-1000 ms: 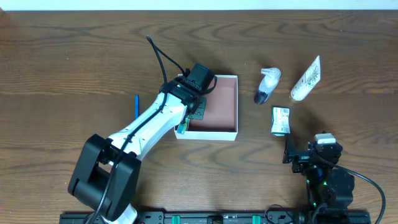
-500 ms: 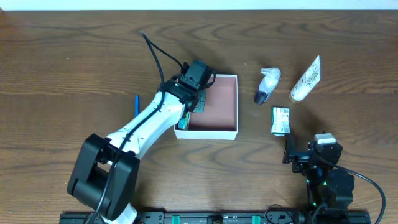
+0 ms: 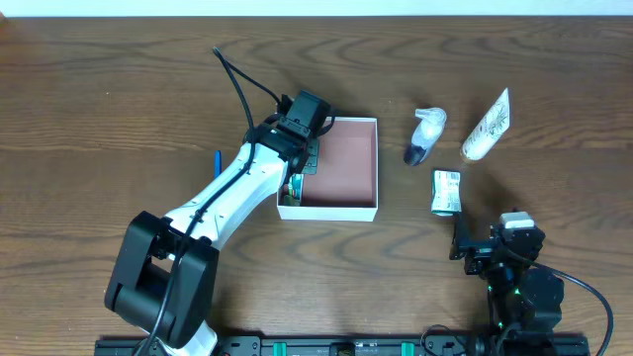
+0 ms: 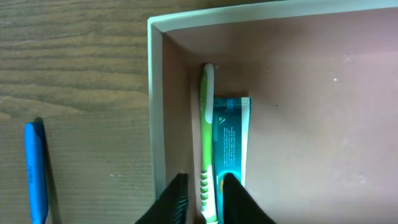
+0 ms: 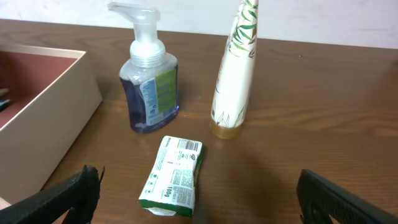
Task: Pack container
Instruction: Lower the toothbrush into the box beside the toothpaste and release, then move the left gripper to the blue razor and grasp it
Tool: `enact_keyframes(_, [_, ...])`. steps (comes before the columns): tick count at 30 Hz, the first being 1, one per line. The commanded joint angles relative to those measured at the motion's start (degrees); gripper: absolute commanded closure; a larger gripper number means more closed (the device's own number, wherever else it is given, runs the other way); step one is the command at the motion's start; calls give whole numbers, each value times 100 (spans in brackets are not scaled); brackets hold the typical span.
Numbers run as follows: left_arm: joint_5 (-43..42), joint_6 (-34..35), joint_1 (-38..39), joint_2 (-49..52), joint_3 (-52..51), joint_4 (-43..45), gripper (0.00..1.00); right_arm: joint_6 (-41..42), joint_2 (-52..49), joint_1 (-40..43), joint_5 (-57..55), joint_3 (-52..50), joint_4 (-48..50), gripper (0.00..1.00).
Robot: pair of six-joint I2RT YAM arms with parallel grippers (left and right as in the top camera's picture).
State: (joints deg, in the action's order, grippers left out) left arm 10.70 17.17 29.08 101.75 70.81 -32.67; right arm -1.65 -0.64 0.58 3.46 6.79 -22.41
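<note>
The container [image 3: 346, 210] is a shallow white-walled box with a dusty-pink bottom, at the table's middle; it also shows in the left wrist view [image 4: 156, 93]. A green toothbrush [image 4: 207, 124] lies inside along its left wall, beside a teal toothpaste tube [image 4: 231, 134]. My left gripper [image 4: 205, 200] sits low over the container's left side [image 3: 302, 166], its fingers slightly apart on either side of the toothbrush's lower end. My right gripper [image 5: 199, 208] is wide open and empty at the front right [image 3: 458, 237], with a green-and-white soap packet [image 5: 173, 177] just ahead.
A foam pump bottle [image 3: 425, 134] [image 5: 148, 93] and a white leaf-print tube [image 3: 488, 127] [image 5: 235, 74] stand right of the container. The soap packet [image 3: 446, 192] lies below them. A blue pen [image 3: 218, 166] [image 4: 36, 168] lies on the table left of the container.
My left arm has shifted a little up and left over the container's left side. The toothbrush now lies flat by the wall. The right arm has not moved.
</note>
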Motion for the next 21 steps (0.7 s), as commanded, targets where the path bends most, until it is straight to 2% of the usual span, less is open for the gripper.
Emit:
enact_keyframes(1, [-90,72,-24,-175,59,-205,70,76,33,63,44,-15,-7,1])
enact_keyframes(7, [-94,-87,-79,-1290,417,-1436,49,76,33,63,44,-15,-7,1])
enact_keyframes(11, [-57,-232,-389,-2081,413,-1923,40,76,33,63,44,-15,-7,1])
enact_keyframes(16, [-57,-796,-1073,-2356,328,-2345,38,76,33,63,44,-15,-7,1])
enact_keyframes(21, [-61,-1012,-1930,-1838,-92,-2072,35,76,33,63,44,-15,-7,1])
